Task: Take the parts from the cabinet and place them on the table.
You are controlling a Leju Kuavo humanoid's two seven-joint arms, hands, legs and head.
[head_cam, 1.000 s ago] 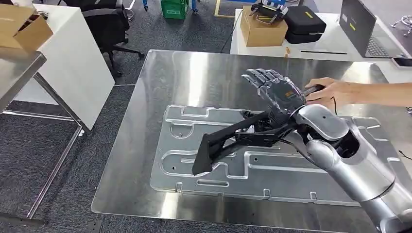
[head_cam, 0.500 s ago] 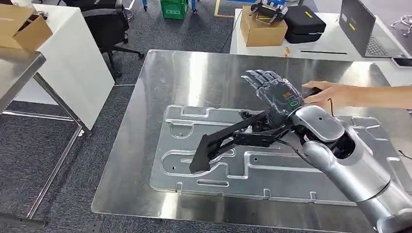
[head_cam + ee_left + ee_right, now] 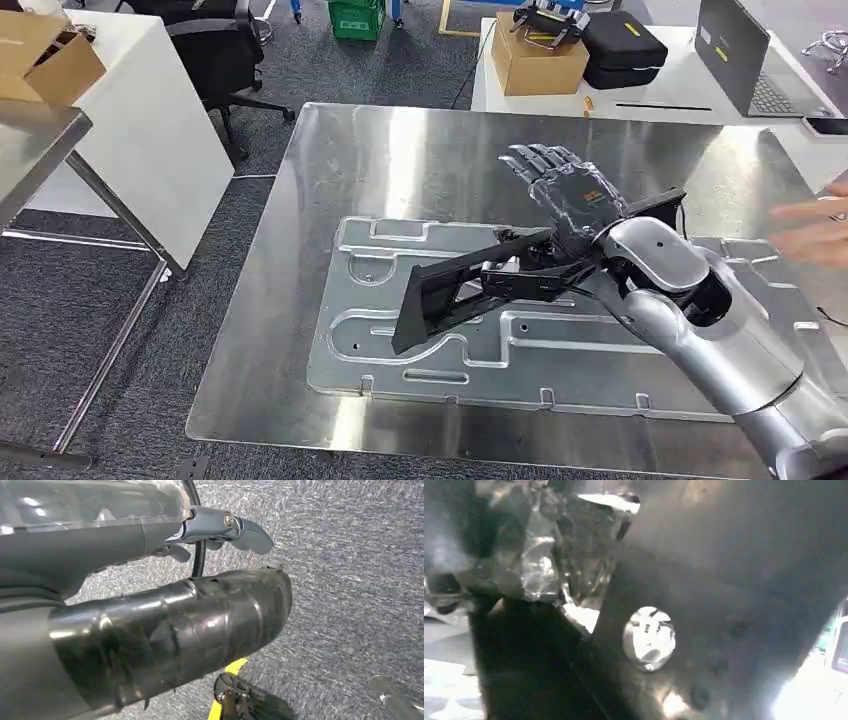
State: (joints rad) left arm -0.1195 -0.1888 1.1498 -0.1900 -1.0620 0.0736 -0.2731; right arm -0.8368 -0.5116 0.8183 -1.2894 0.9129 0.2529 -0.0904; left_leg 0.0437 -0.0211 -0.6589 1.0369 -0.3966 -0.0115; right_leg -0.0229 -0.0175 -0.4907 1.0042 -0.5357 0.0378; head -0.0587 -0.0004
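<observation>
One black part (image 3: 470, 285) in right robot hand (image 3: 565, 195); one plate (image 3: 400, 345).

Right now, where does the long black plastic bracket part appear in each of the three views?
Head view: the long black plastic bracket part lies mid-picture, under the right hand, above the stamped silver metal sheet.
Left wrist view: not in it.
Right wrist view: its dark surface with a round hole spans the picture centre, very close.
Shared landmark: the right hand, beside the part in both.

A shiny steel table (image 3: 400, 160) carries a flat stamped metal panel (image 3: 560, 350).
</observation>
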